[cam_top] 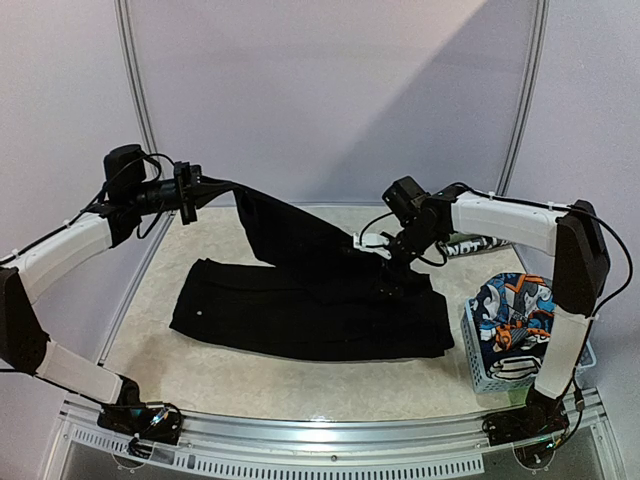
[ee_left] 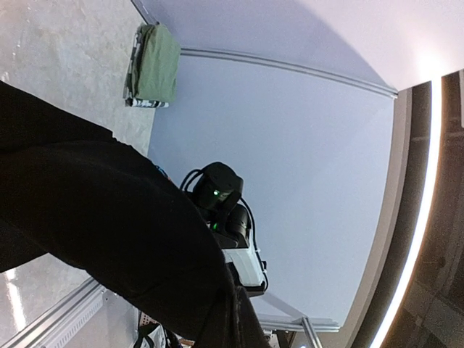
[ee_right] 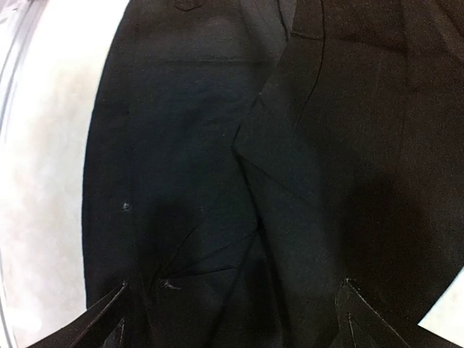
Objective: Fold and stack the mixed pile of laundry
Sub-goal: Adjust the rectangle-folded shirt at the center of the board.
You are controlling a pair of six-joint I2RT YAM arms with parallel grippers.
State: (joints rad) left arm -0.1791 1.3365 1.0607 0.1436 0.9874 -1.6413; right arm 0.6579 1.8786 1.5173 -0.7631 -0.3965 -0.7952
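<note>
- top view: the left gripper (cam_top: 192, 192) is pinched tight on one end of the black garment (cam_top: 310, 312) and holds it up off the bench (cam_top: 230, 380). the rest of the garment lies flat. the right gripper (cam_top: 393, 272) hangs over its right part. a cartoon-print garment (cam_top: 515, 312) sits in the basket (cam_top: 485, 375).
- left wrist: the black garment (ee_left: 94, 217) drapes across and hides the fingers. a folded olive-green cloth (ee_left: 158, 65) lies on the bench.
- right wrist: the right gripper (ee_right: 235, 319) is spread wide above the black garment (ee_right: 217, 145), gripping nothing.

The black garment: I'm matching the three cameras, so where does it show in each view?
Top external: black garment spread mid-table, one end raised to the left gripper.
Left wrist: black garment fills the lower left.
Right wrist: black garment fills nearly the whole picture.
Shared landmark: the pale table beside it.
</note>
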